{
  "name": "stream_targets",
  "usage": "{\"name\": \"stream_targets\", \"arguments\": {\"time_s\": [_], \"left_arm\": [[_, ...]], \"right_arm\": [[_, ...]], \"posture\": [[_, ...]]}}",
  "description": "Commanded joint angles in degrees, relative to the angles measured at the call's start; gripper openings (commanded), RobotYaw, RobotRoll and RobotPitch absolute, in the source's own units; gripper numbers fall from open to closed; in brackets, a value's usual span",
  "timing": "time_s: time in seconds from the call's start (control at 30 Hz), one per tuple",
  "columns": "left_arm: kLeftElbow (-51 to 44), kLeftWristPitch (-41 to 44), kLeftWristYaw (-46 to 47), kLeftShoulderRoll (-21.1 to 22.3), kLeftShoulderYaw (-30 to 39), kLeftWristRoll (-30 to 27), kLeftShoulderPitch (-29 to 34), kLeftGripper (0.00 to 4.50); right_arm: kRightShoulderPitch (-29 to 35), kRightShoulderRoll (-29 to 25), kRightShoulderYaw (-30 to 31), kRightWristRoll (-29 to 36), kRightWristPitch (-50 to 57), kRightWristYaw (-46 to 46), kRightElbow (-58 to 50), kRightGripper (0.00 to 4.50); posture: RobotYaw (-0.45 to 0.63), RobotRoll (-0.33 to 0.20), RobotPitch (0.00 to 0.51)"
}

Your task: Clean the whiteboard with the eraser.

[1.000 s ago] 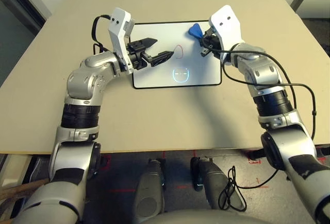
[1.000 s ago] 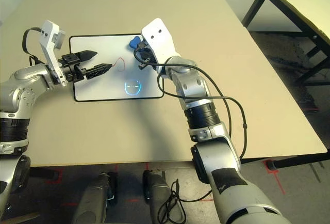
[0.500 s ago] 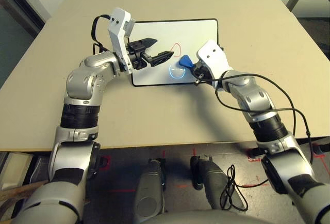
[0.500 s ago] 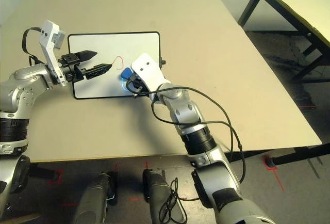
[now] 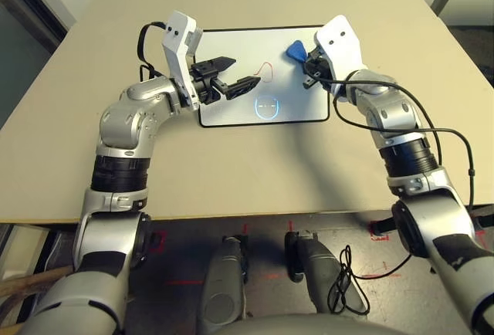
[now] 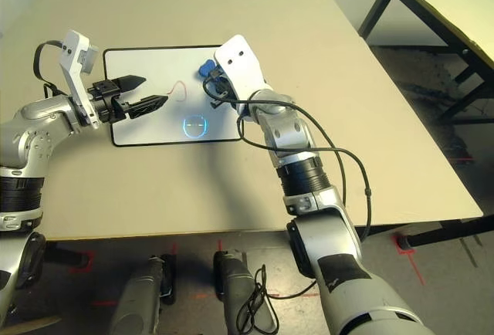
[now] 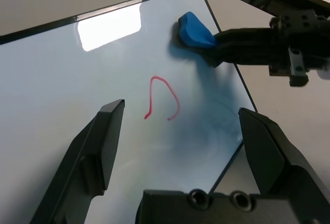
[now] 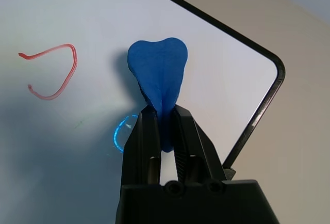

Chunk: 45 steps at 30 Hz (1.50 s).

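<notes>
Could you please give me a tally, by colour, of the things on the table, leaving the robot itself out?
White: 1, the whiteboard, bearing a red pen mark.
Blue: 1, the eraser, pinched in the right hand over the board.
Total: 2

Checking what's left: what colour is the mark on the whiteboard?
Red mark, clearest in the left wrist view.

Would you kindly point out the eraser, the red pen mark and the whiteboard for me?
eraser (image 8: 157, 72), right wrist view, middle of its blue body.
red pen mark (image 7: 164, 97), left wrist view, on the curved stroke's right leg.
whiteboard (image 5: 231, 111), left eye view, bare white surface near its front edge.
</notes>
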Motion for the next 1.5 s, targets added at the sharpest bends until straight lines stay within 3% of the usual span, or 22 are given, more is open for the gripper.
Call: {"name": "stream_targets", "arguments": {"time_s": [0.03, 0.17, 0.33, 0.7, 0.8, 0.93, 1.27, 1.5], "left_arm": [[-1.13, 0.47, -0.01, 0.2, -0.37, -0.36, 0.54, 4.5], [-1.13, 0.43, 0.03, 0.19, -0.39, -0.37, 0.43, 4.5], [-1.18, 0.53, -0.13, 0.35, -0.48, -0.37, 0.58, 4.5], [-2.66, 1.54, -0.68, 2.22, -0.38, -0.54, 2.76, 4.5], [-3.71, 2.06, -0.37, 2.13, -0.27, -0.79, 3.49, 4.5], [-4.41, 2.52, -0.03, 2.02, -0.16, -1.06, 3.9, 4.5], [-4.52, 2.96, 0.25, 2.28, 0.15, -1.32, 3.73, 4.5], [-4.23, 2.98, 0.1, 2.26, -0.08, -1.29, 3.44, 4.5]], "right_arm": [[5.16, 1.53, 3.73, -0.78, 3.89, 1.01, -1.61, 0.25], [7.63, 2.62, 5.69, -0.79, 5.6, 1.91, -5.15, 0.25], [6.21, 3.76, 6.26, -0.85, 5.57, 2.3, -4.73, 0.25], [-8.63, 4.04, 1.17, -0.45, -2.19, 0.41, 9.84, 0.25], [-10.22, 4.24, 0.66, -0.47, -3.97, 0.06, 12.16, 0.24], [-8.37, 5.17, 1.8, -0.71, -3.87, 0.49, 11.87, 0.24], [5.87, 6.31, 9.95, -1.56, 3.48, 4.64, -3.59, 0.24], [2.8, 5.04, 9.08, -2.05, 3.41, 4.71, -1.79, 0.23]], "posture": [[0.05, 0.0, 0.241], [0.06, 0.0, 0.239], [0.06, 0.0, 0.234], [0.07, 0.0, 0.231], [0.07, 0.0, 0.231], [0.07, 0.0, 0.234], [0.08, 0.0, 0.242], [0.07, 0.0, 0.241]]}}
